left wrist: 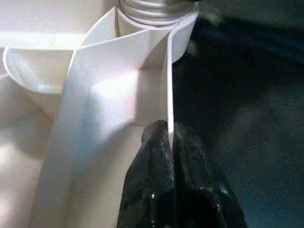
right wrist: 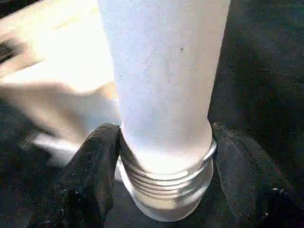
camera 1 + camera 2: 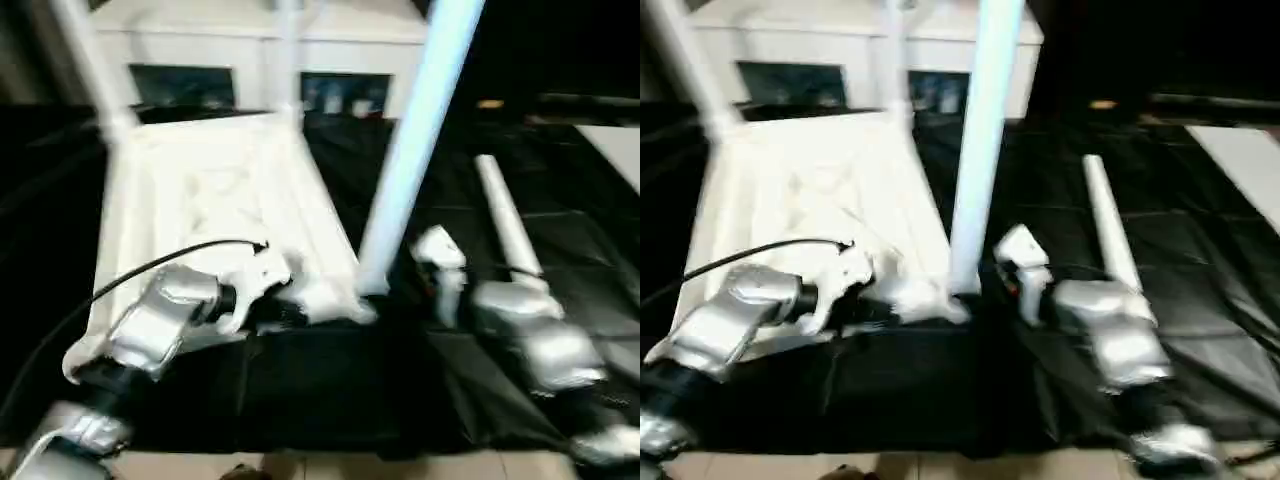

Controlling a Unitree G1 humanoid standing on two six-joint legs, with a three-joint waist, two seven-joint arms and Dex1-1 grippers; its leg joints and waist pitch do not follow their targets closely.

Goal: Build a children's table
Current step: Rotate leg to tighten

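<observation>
Head views: tabletop [image 3: 215, 205], underside up on the black cloth [image 3: 330, 390], two legs standing in the far sockets, a third leg [image 3: 415, 150] upright at the near right corner, a fourth leg [image 3: 507, 222] lying loose on the cloth to the right. Left wrist view: left gripper [image 1: 170, 137] pinched narrow on the tabletop's thin rim wall, bracing it. Right wrist view: right gripper [image 2: 164, 156] set wide around the third leg's threaded base, fingers [image 2: 92, 175] just beside it; grip uncertain. Step judged: screwing in the third leg; next, a firm hold and turns.

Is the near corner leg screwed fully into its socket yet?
Not fully. The leg stands upright in the tabletop corner socket, but several threads show above the rim.
</observation>
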